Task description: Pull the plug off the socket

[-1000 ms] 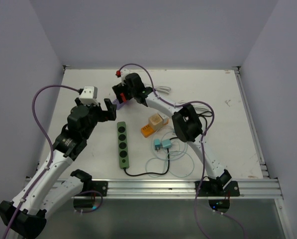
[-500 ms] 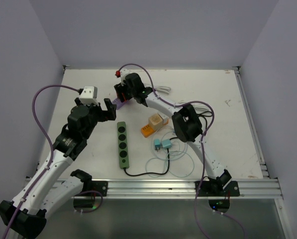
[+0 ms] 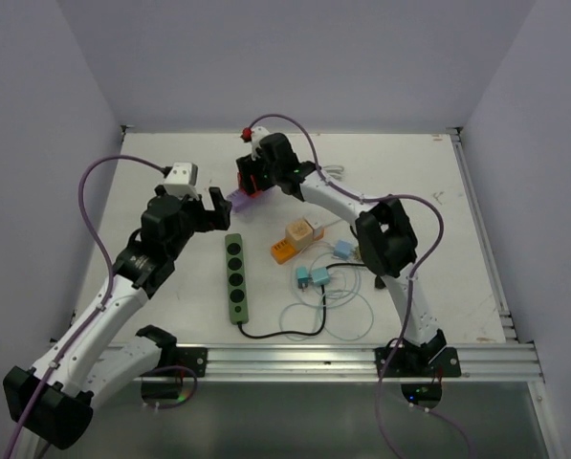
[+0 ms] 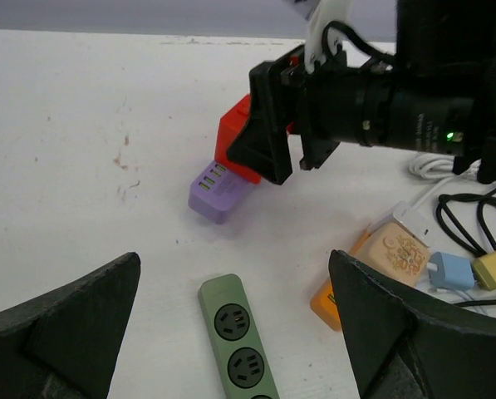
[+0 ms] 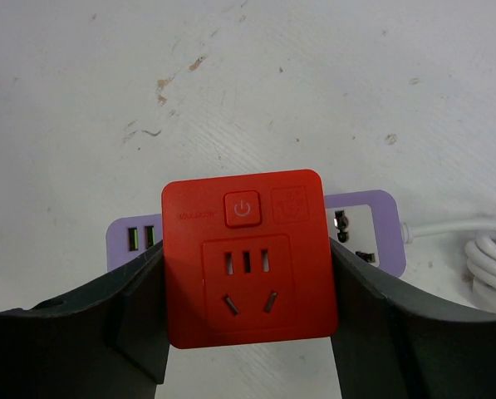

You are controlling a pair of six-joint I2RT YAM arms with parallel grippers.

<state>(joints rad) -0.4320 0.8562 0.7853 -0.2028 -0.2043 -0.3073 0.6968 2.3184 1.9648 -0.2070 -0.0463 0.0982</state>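
Top external high, looking down; left wrist low, oblique; right wrist close overhead. Shared: red square plastic adapter, purple plastic strip.

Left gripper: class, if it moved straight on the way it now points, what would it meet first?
Probably the purple power strip, with the red adapter behind: both sit ahead between the left gripper's open fingers. The green power strip lies nearer but lower; depth is unclear, so it could come first.

Green power strip near orange block (not touching).

Scuffed white table enclosed by plain lavender walls.
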